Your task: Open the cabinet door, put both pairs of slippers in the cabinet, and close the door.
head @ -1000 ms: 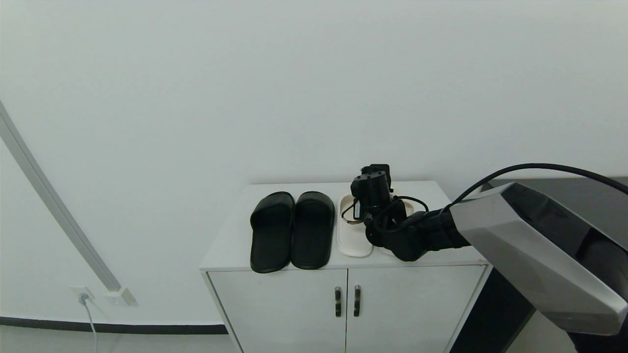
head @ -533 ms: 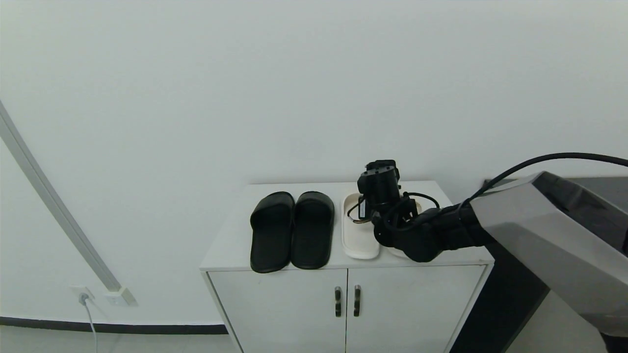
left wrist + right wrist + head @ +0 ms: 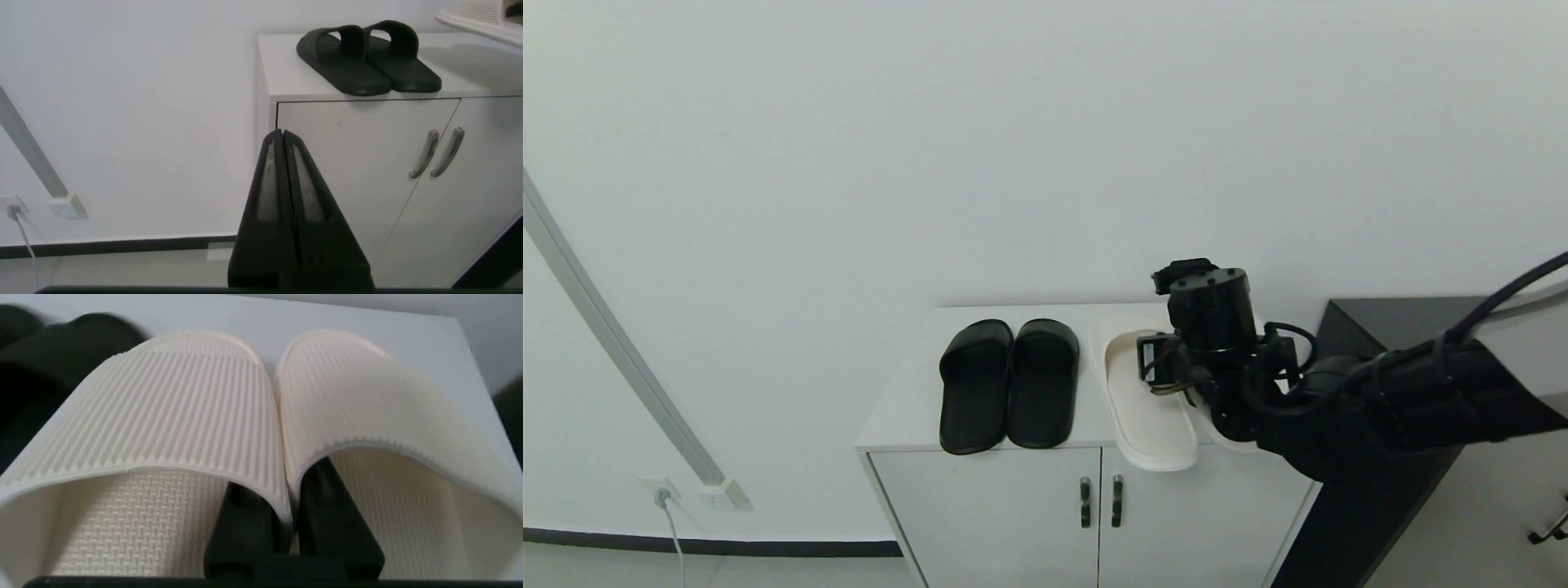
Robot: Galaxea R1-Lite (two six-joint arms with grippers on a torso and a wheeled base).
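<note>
My right gripper (image 3: 292, 514) pinching the cream ribbed rubber slippers (image 3: 1147, 412) by the straps, heels overhanging the white cabinet (image 3: 907, 412), my left gripper (image 3: 283, 188) closed.

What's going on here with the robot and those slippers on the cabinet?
The right gripper has one finger under each strap of the white slippers, pinching the pair together. Their near ends stick out past the front edge of the cabinet. The black slippers sit side by side on the cabinet top. Both doors are shut, so that step is not yet done. The left gripper is shut and empty, low in front of the cabinet.
</note>
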